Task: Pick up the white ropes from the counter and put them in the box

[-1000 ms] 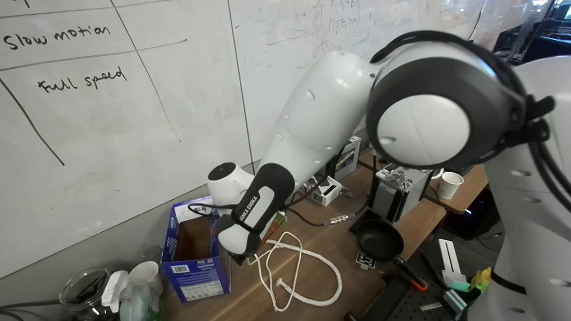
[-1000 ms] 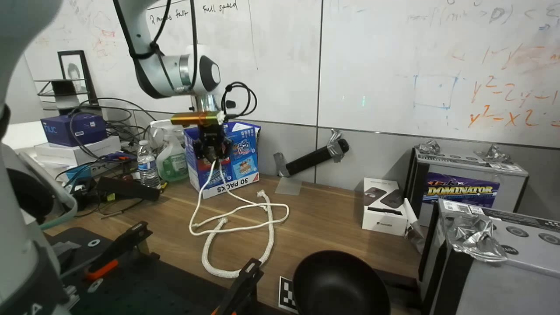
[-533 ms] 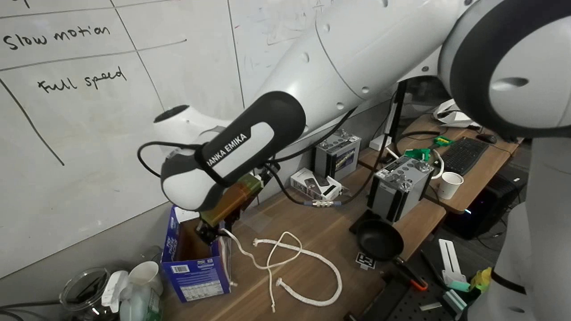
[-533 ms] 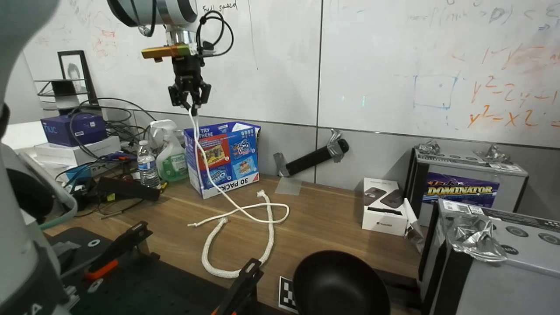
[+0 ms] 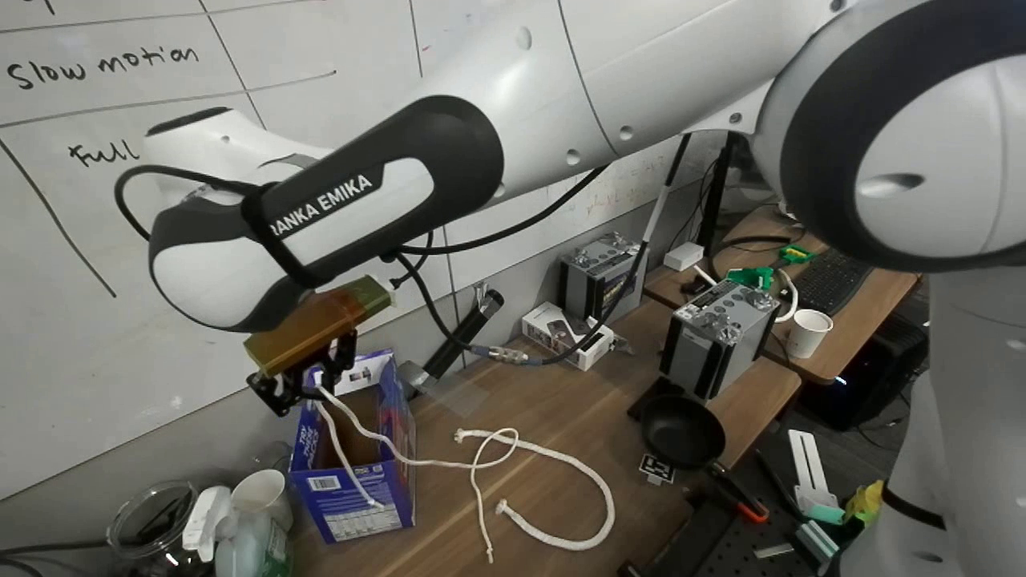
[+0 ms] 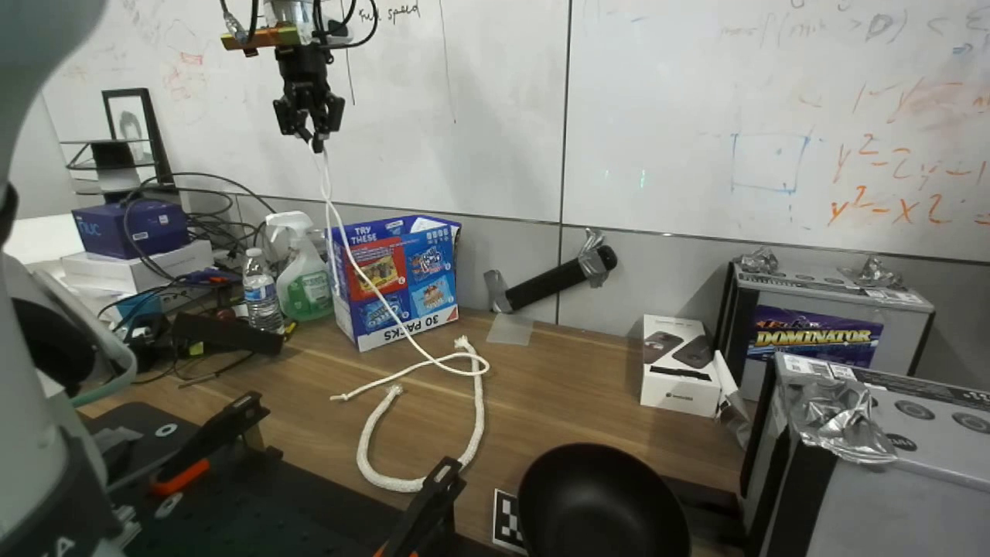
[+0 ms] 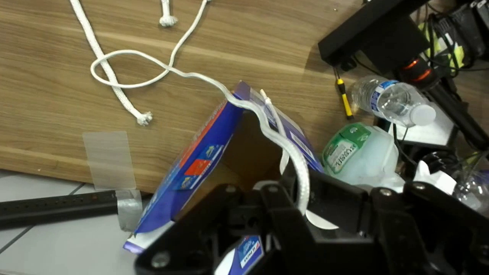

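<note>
My gripper hangs above the open blue box, shut on the thin white rope. From the fingers, one strand falls over the box's near side, its loose end against the label. The other strand runs down to the wooden counter, makes a small loop and ends there. A thicker white rope lies in a wide curve on the counter, partly under that loop. In an exterior view the gripper is well above the box. The wrist view shows the thin rope crossing the box's opening.
A spray bottle and a water bottle stand beside the box. The taped black bar is at the wall. A black pan, batteries and a white carton are farther along the counter.
The gripper has risen with the thin rope, moving leftward in both exterior views. One rope end has lifted off the counter and hangs at the box; the loop has shrunk. The thick rope stays put.
</note>
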{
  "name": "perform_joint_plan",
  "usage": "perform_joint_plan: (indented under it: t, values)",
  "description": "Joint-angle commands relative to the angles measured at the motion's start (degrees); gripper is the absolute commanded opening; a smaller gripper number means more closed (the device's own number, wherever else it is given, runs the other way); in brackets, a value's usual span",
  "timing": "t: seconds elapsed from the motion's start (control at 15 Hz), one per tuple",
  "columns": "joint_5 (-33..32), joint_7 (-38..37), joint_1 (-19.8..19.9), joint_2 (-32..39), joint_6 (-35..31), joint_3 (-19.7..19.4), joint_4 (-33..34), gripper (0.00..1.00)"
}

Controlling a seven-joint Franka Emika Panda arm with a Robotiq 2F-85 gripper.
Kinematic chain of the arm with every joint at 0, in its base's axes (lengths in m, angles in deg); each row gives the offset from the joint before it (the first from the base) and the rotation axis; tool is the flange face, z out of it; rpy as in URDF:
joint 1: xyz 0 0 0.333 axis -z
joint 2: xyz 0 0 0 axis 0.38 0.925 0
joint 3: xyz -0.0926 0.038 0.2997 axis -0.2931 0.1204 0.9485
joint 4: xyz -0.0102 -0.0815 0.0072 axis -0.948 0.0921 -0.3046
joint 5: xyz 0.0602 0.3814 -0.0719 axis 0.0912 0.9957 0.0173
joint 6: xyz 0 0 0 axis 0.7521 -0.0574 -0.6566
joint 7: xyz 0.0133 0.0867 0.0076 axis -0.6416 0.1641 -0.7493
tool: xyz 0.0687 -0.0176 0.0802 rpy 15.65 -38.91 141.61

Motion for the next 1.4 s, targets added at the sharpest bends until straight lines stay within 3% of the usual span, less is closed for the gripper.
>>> perform_joint_plan:
  t: [0.0,0.53,0.8,1.13,1.33]
  values:
    - [-3.1,-3.5,-1.3,6.5,2.3,-0.4,10.9,0.03]
    - [-12.3,-9.4,-2.7,15.3,2.0,-6.8,25.5,0.03]
    - [-14.0,-10.5,-2.9,18.4,3.2,-9.1,31.9,0.03]
    - [-15.6,-12.2,-3.8,19.8,4.3,-10.4,34.7,0.03]
    - [-13.4,-11.9,-3.2,20.4,8.7,-9.2,34.4,0.02]
